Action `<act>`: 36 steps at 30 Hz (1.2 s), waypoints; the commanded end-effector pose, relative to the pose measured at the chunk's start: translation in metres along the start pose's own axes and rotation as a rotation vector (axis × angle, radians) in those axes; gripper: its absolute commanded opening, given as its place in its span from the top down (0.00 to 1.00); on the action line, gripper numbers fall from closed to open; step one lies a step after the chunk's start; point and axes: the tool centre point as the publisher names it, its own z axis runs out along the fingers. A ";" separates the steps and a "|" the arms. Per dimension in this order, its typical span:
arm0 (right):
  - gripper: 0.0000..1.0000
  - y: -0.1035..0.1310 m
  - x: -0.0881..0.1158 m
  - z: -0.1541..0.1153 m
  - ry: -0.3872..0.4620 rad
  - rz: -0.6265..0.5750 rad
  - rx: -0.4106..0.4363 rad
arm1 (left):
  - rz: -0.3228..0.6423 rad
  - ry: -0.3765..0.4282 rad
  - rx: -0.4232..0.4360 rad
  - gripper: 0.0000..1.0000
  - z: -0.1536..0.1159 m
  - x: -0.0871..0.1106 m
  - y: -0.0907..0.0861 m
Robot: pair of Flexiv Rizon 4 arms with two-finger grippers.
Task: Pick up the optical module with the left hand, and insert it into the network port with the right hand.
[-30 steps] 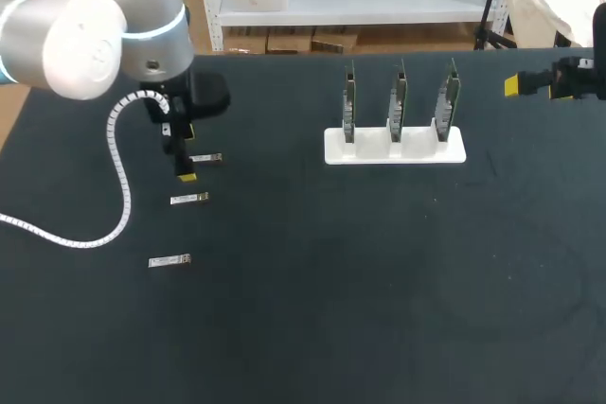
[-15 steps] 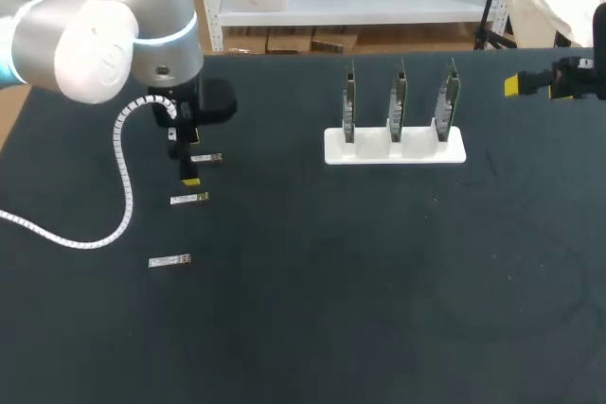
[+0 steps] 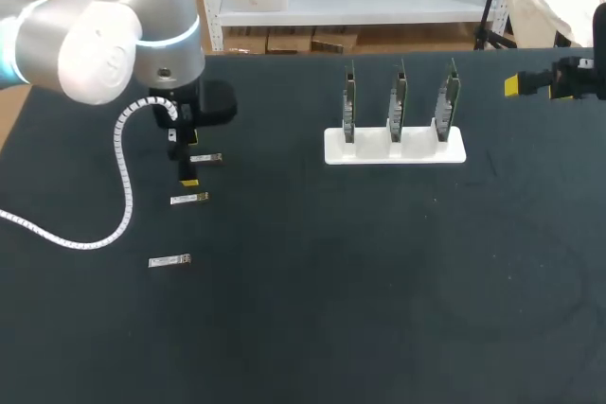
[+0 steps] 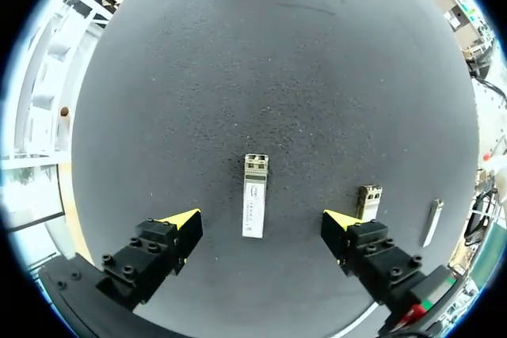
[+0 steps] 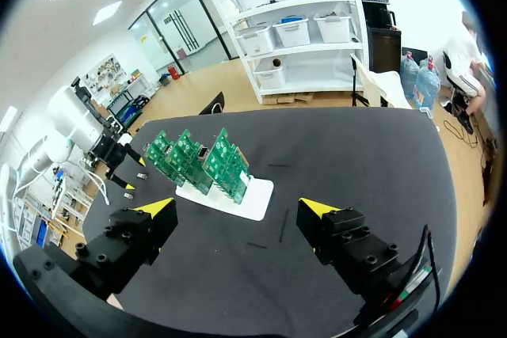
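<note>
Yellow tips of left gripper spread wide, hanging low over matte, finely speckled black table. Between the fingers, touched by neither: one silver optical module, flat on the surface, long axis aimed toward white stand. Second module just outside one finger, third module beyond that. All three in a loose row, well off the stand's left end. White coiled cable trailing from left arm onto the table, on the modules' side away from the stand. Three green circuit boards upright in the stand, side by side. Right gripper also spread wide, holding nothing, in the air past the stand's right end, well apart from it.
</note>
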 end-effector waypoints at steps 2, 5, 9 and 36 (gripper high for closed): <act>0.00 0.002 0.000 -0.001 0.001 0.001 0.009 | -0.008 0.005 0.005 0.00 0.001 0.001 0.005; 0.00 0.002 0.000 -0.001 0.001 0.001 0.009 | -0.013 0.006 0.004 0.00 0.002 0.002 0.005; 0.00 0.002 0.000 -0.001 0.001 0.001 0.009 | -0.023 0.007 0.014 0.00 0.004 0.003 0.006; 0.00 0.002 0.000 -0.001 0.001 0.001 0.009 | -0.069 -0.047 0.040 1.00 0.006 0.003 0.000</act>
